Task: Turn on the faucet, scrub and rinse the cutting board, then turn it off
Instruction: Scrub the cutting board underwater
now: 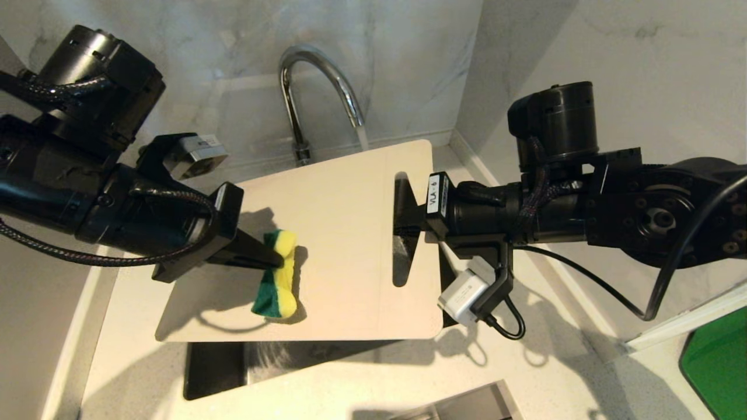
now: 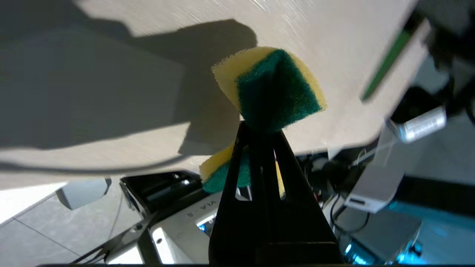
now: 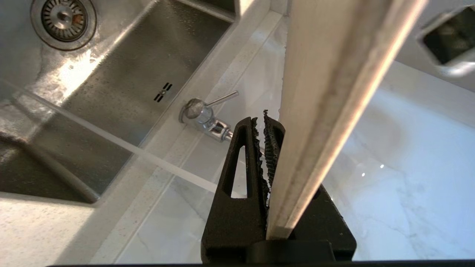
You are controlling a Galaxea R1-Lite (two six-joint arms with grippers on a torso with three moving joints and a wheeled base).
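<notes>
The cream-white cutting board hangs level over the sink, and my right gripper is shut on its right short end by the slot handle. The right wrist view shows the board's edge running past the right gripper. From the left, my left gripper is shut on a green-and-yellow sponge that rests against the board's top face. In the left wrist view the sponge bulges past the left gripper. The chrome faucet arches behind the board. A water stream falls from its spout.
Under the board lies the steel sink with its drain. The faucet's base and thin lever stand on the pale counter behind the basin. Marble walls close the back and right. A green object sits at far right.
</notes>
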